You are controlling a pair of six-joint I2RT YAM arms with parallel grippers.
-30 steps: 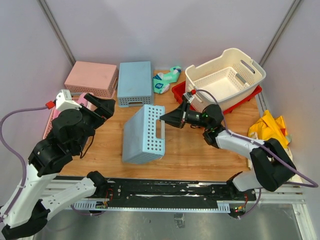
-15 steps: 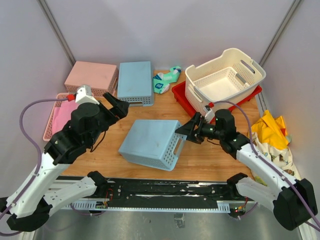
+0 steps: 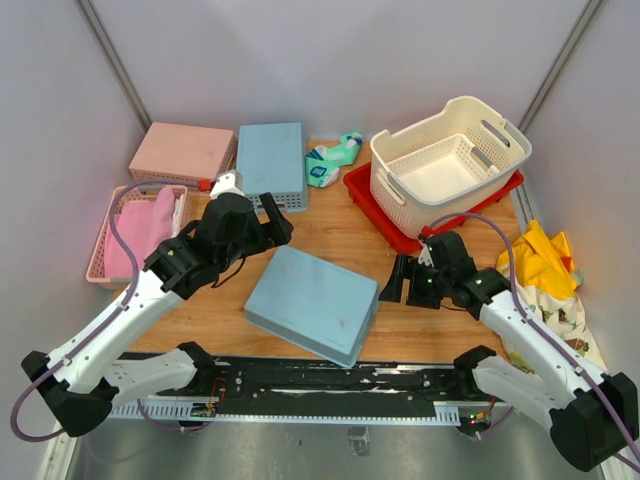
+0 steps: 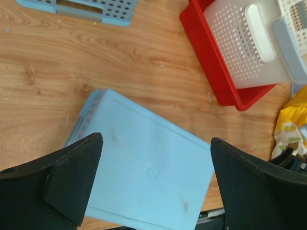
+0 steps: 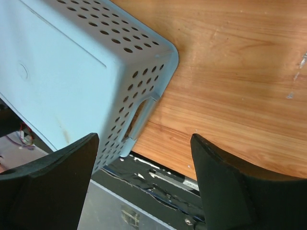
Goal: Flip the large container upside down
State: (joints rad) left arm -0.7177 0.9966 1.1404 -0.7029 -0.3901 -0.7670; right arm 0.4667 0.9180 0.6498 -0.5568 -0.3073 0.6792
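Note:
The large container (image 3: 398,190), a cream perforated basket with cut-out handles, stands upright with its mouth up on a red tray (image 3: 362,184) at the back right; its side (image 4: 240,52) also shows in the left wrist view. A light blue perforated basket (image 3: 312,303) lies upside down at the front middle of the table. My left gripper (image 3: 268,228) hovers open above that blue base (image 4: 144,167). My right gripper (image 3: 396,284) stands open just right of the blue basket's handle end (image 5: 139,115), touching nothing.
At the back left, a pink basket (image 3: 185,155) and a second blue basket (image 3: 270,160) lie upside down. A pink mesh basket with pink cloth (image 3: 135,230) sits far left. A green pouch (image 3: 335,160) lies at the back; yellow cloth (image 3: 540,265) lies right.
My right gripper opened and let go of the blue basket, which tipped from its side onto its rim, base up. The right arm drew back rightward; the left arm swung toward the middle.

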